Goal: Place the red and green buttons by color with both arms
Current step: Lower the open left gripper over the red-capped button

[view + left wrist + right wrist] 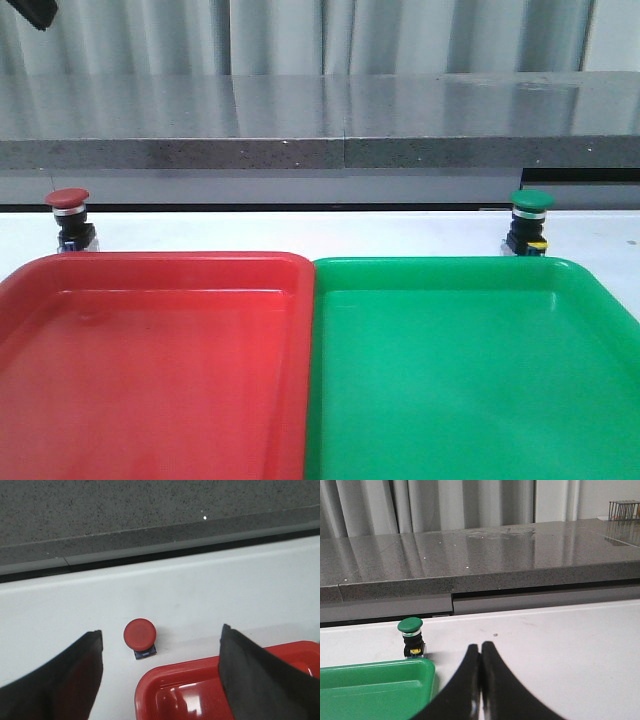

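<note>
The red button (68,214) stands upright on the white table just behind the red tray's (150,262) far left corner. In the left wrist view the red button (140,635) shows from above, between my wide-open left gripper's (161,636) fingers and well below them. The green button (529,219) stands behind the green tray's (450,264) far right corner. In the right wrist view the green button (411,636) is off to one side of my right gripper (480,649), which is shut and empty. Only a bit of the left arm (30,12) shows in the front view.
The red and green trays sit side by side and fill the near table. A grey stone counter ledge (320,125) runs along the back, close behind both buttons. White table lies between the trays and the ledge.
</note>
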`<control>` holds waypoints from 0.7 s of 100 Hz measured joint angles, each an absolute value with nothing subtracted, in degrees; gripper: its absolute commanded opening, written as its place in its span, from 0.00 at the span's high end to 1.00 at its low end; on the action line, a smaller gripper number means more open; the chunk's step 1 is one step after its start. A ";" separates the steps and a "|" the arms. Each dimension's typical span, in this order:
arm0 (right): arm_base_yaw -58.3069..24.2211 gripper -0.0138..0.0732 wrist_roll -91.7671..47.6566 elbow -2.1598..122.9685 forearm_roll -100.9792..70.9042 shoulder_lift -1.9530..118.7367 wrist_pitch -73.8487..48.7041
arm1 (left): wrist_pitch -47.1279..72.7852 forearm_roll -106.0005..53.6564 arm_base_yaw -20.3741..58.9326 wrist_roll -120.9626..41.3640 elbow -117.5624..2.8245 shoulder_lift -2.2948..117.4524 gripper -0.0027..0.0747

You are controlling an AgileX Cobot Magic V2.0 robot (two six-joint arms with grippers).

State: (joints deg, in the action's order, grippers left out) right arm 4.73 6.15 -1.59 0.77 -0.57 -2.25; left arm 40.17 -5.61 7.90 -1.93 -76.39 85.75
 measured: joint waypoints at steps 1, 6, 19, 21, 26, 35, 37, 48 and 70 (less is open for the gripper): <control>4.73 0.92 6.15 -1.59 0.77 -0.57 -2.25 | 40.31 -5.61 7.90 -1.93 -76.63 86.01 0.34; 4.73 0.92 6.15 -1.59 0.77 -0.57 -2.25 | 41.13 -5.61 7.90 -1.93 -78.26 87.79 0.34; 4.73 0.92 6.15 -1.59 0.77 -0.57 -2.25 | 42.07 -5.61 7.90 -1.93 -81.98 92.23 0.34; 4.73 0.92 6.15 -1.59 0.77 -0.57 -2.25 | 42.57 -5.61 7.90 -1.93 -82.51 92.91 0.34; 4.73 0.92 6.15 -1.59 0.77 -0.57 -2.25 | 43.76 -5.51 7.90 -1.93 -83.61 94.45 0.34; 4.73 0.92 6.15 -1.59 0.77 -0.57 -2.25 | 45.91 -5.42 7.90 -1.93 -85.23 97.22 0.34; 4.73 0.92 6.15 -1.59 0.77 -0.57 -2.25 | 46.29 -5.42 7.90 -1.93 -85.53 97.83 0.34; 4.73 0.92 6.15 -1.59 0.77 -0.57 -2.25 | 47.03 -5.16 7.90 -1.93 -86.64 100.64 0.34; 4.73 0.92 6.15 -1.59 0.77 -0.57 -2.25 | 47.08 -5.04 7.90 -2.06 -86.75 104.54 0.34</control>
